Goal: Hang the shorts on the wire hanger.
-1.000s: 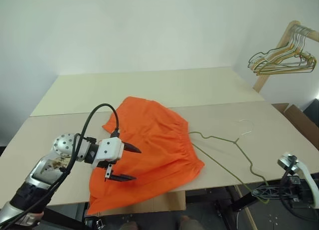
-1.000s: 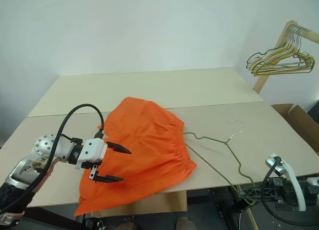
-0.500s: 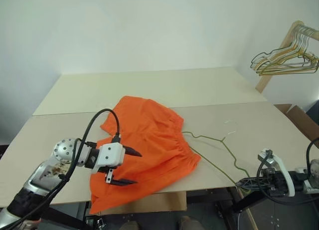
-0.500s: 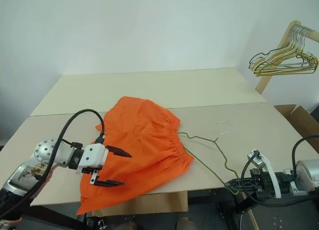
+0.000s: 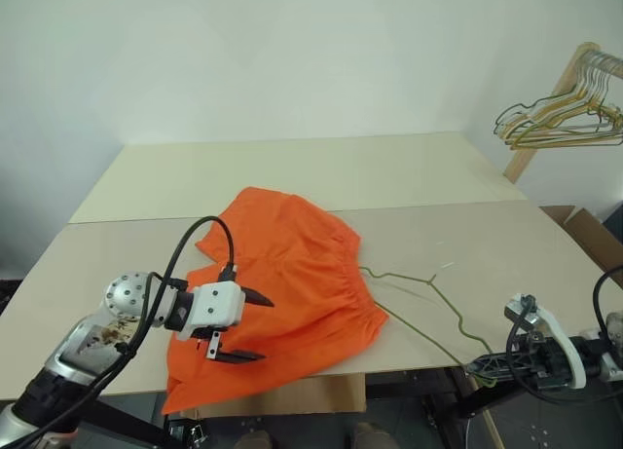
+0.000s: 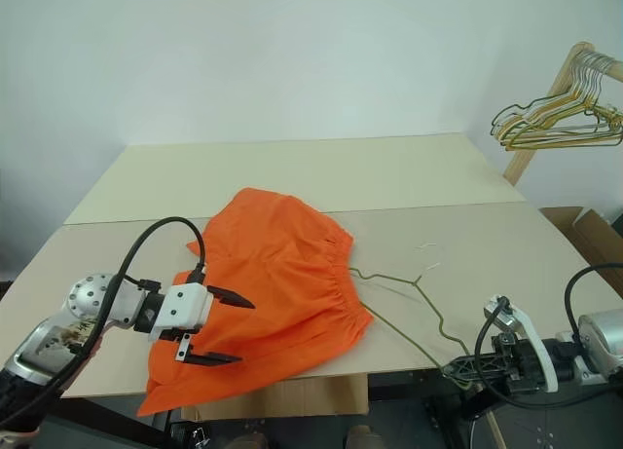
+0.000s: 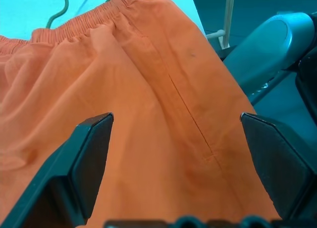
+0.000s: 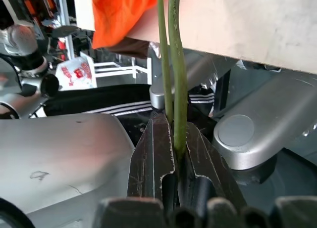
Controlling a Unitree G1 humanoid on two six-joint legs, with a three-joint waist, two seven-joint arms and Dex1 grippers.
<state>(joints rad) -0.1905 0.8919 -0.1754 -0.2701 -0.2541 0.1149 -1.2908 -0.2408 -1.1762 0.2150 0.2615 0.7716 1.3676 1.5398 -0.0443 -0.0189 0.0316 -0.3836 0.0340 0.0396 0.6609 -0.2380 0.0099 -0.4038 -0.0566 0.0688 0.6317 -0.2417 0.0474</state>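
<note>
Looking down from the head, the shorts [image 5: 282,288] lie spread on the table [image 5: 292,171], their near hem drooping over its front edge and the gathered waistband turned toward the wire hanger [image 5: 433,303]. The hanger lies just beside that waistband, its long axis slanting from the waistband out past the table's front edge, where the right gripper [image 6: 465,369] is clenched on its end. The left gripper [image 5: 248,324] hovers over the shorts' near part, jaws spread wide and pointing toward the hanger. So the left arm is the nearer to the shorts, and the cloth sits right beneath and ahead of its fingers. As I judge it, the coming move is either a grab of the fabric or a slide of the wire into the waistband.

From the left wrist, orange cloth runs between the released fingers [image 7: 89,159], a seam leading up to the waistband.

From the right wrist, two strands of olive wire [image 8: 173,89] rise out of the pinched jaws toward the table's edge.

No brand or writing is legible anywhere.
</note>
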